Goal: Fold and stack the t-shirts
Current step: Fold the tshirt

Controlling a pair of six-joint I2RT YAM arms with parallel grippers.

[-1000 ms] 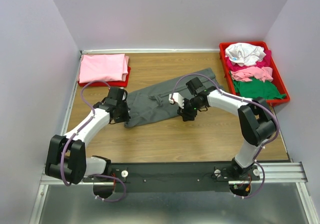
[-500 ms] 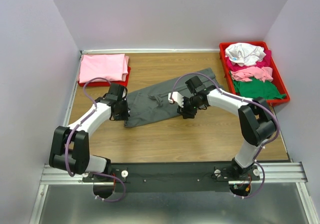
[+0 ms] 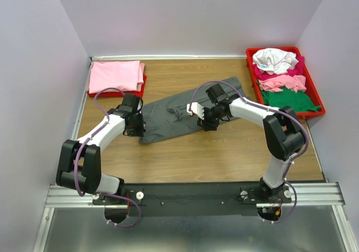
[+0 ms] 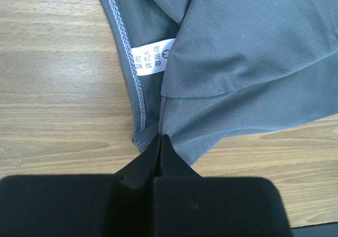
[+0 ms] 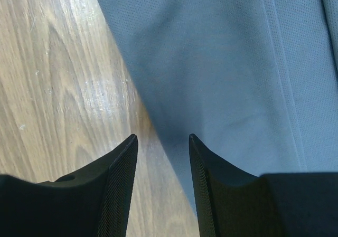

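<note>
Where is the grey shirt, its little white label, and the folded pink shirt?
grey shirt (image 3: 165, 118): overhead view, middle of the spread cloth.
white label (image 4: 153, 59): left wrist view, centre of the label.
folded pink shirt (image 3: 115, 75): overhead view, middle of its top layer.

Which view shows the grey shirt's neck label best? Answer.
Left wrist: the white neck label lies close and sharp inside the grey t-shirt's collar. Top external doesn't resolve it; right wrist shows only grey cloth.

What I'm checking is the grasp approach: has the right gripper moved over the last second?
Yes, slightly: the right gripper crept away from the black base rail, toward the far wall and a bit left.
</note>
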